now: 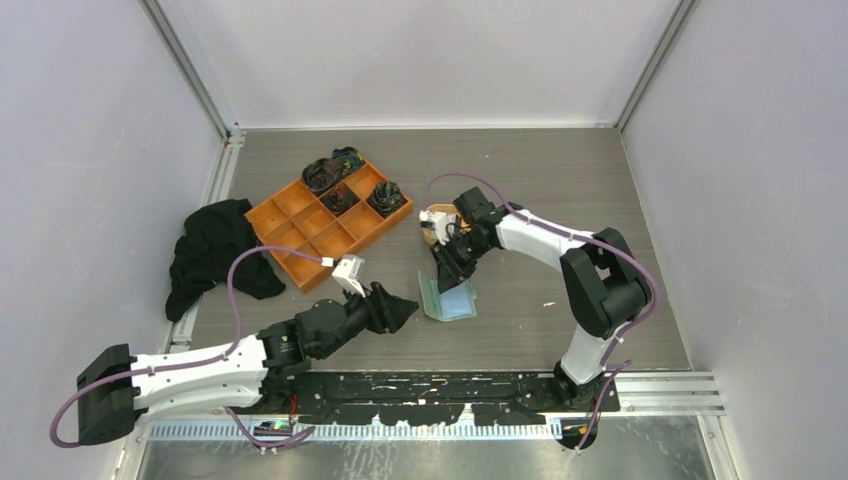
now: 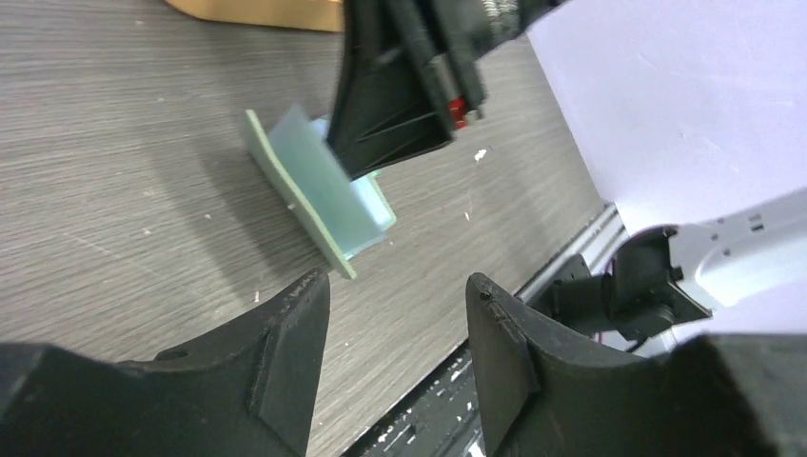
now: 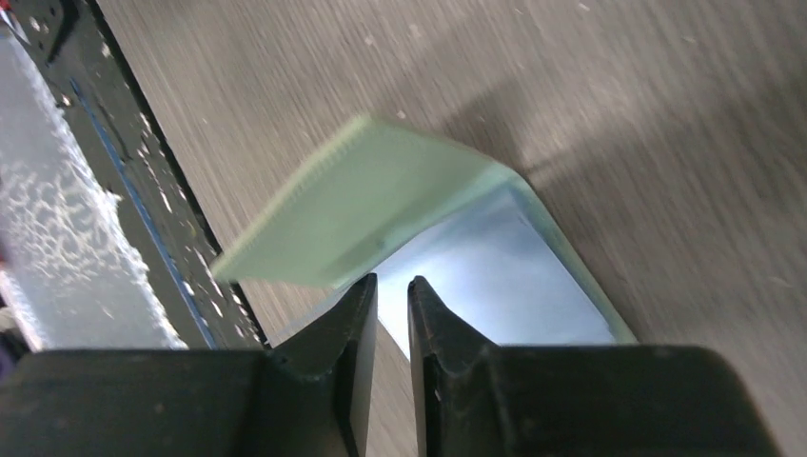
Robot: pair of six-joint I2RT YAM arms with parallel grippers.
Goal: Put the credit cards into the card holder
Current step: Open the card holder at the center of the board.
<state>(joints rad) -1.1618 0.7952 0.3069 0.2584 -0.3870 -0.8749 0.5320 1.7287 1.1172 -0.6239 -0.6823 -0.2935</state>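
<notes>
The green card holder (image 1: 447, 297) lies open on the table, one flap tilted up, glossy bluish pockets showing. It also shows in the left wrist view (image 2: 319, 190) and the right wrist view (image 3: 381, 195). My right gripper (image 1: 449, 263) hangs just above its far edge; in the right wrist view its jaws (image 3: 391, 281) are almost shut with a thin gap and nothing in it. My left gripper (image 1: 406, 312) is open and empty (image 2: 400, 281), just left of the holder and apart from it. I cannot make out any credit cards.
An orange compartment tray (image 1: 330, 220) with dark items stands at the back left. A black cloth (image 1: 215, 250) lies left of it. A small orange dish (image 1: 431, 237) sits behind the holder, mostly hidden by the right arm. The black base rail (image 1: 450, 390) runs along the near edge.
</notes>
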